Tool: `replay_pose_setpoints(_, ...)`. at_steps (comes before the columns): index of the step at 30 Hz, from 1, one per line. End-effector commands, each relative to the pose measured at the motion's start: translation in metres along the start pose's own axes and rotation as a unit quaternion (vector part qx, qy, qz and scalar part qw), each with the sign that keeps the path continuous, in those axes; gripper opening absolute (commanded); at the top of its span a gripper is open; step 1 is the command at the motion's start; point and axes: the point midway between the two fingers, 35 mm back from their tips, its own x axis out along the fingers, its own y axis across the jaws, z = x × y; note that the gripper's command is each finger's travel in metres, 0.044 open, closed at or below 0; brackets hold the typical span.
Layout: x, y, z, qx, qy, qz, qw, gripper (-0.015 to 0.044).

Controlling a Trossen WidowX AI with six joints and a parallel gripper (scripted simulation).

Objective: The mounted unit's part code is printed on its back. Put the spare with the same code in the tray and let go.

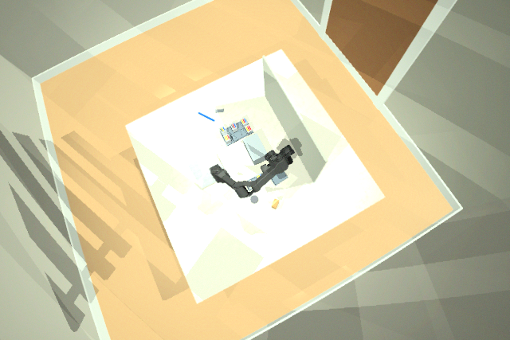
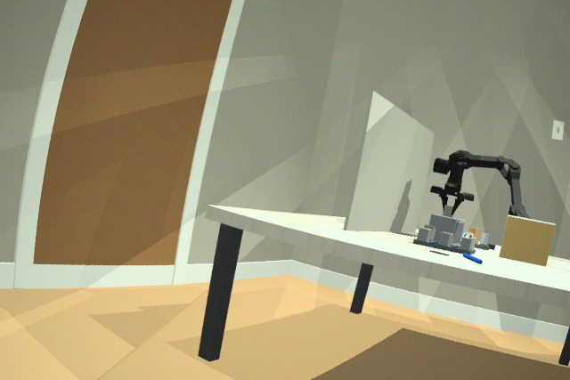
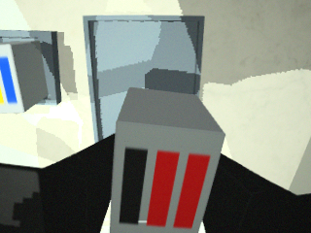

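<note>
While the wrist view runs from left to right, its nine o'clock edge shows a grey block with blue and yellow stripes [image 3: 15, 80] standing on a holder; beside it, towards twelve o'clock, lies the blue-grey tray [image 3: 146, 68], a shallow rectangle with a darker rim. Below the tray, at six o'clock, the pincer [image 3: 165, 214] is clamped on the grey spare [image 3: 167, 160] — its face carries one black bar and two red bars, and the black fingers flank it on both sides. The spare sits in front of the tray's near edge in this view; whether it touches the tray floor I cannot tell.

From the exterior view, the white table [image 2: 294, 233] carries the arm [image 2: 487, 164] reaching over a cluster of grey blocks [image 2: 443, 230], with a blue pen [image 2: 471, 257] and a tan box [image 2: 526, 239] at three o'clock of them. A tall white panel [image 2: 391, 168] stands behind — at about ten o'clock of the cluster.
</note>
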Motion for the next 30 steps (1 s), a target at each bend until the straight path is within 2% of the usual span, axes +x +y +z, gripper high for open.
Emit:
replay_pose_setpoints(1,0.003,0.000,0.001,-0.003,-0.001,0.000,1.000,0.0000)
replay_pose_setpoints(30,0.028,0.000,0.001,-0.003,-0.004,0.004,1.000,0.0000)
